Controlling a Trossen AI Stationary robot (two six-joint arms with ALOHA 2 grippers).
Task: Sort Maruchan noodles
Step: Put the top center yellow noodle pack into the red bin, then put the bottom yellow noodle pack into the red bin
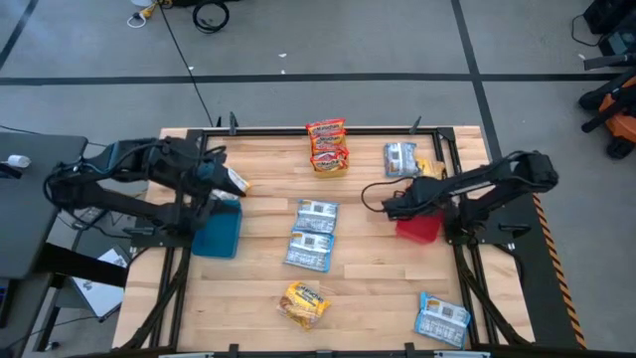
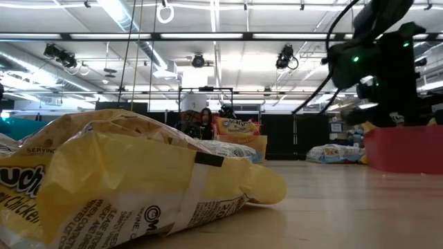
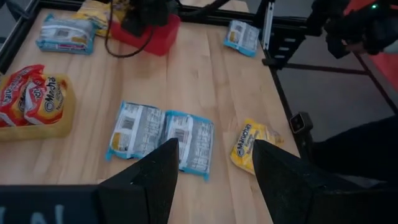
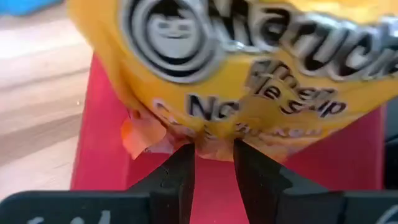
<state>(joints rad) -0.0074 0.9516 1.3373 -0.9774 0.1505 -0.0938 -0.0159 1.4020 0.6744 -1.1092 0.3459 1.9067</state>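
one crinkly yellow-orange plastic noodle packet (image 4: pixel 249 68) lies loose just beyond the right gripper's parted fingers, at the plain red plastic bin (image 4: pixel 99 143). left gripper (image 3: pixel 214 165) stands wide, empty, well apart from that bin. advise confirming the colour match before gripping it.

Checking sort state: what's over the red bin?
The right pincer is empty above the red bin, a yellow-orange packet loose just beyond its fingers. Packet and arm hide most of the bin's inside.
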